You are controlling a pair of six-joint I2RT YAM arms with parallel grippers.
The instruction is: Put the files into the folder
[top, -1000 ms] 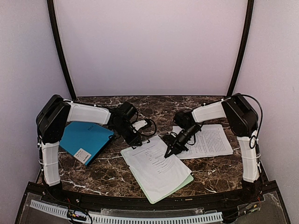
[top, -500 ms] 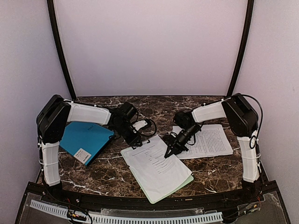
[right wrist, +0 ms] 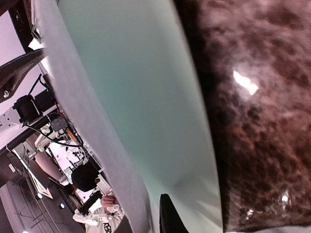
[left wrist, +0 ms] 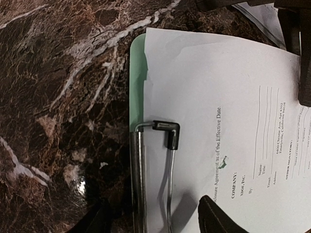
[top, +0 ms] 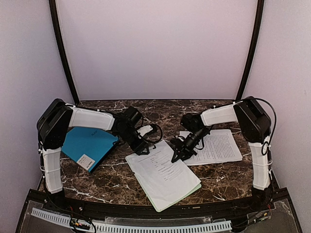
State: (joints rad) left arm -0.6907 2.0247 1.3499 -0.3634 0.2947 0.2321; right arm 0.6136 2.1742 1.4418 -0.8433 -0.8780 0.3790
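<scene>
The left gripper [top: 142, 149] has its fingers [left wrist: 216, 218] spread apart, straddling the wire clip [left wrist: 166, 131] without touching it and holding nothing. The clip lies on the top edge of a sheet [top: 163, 177], which sits on the green clipboard [left wrist: 137, 63].

The right gripper [top: 176, 156] is at that sheet's right edge, near the top, with its tips close together. Its wrist view shows one dark finger [right wrist: 167, 216] against the green board with a pale paper edge beside it. I cannot tell whether the sheet is pinched.

The second sheet [top: 221, 145] lies flat under the right arm, beside the clipboard. The folder [top: 90, 143] lies closed on the table [top: 116, 179] at the left, well apart from both sheets.
</scene>
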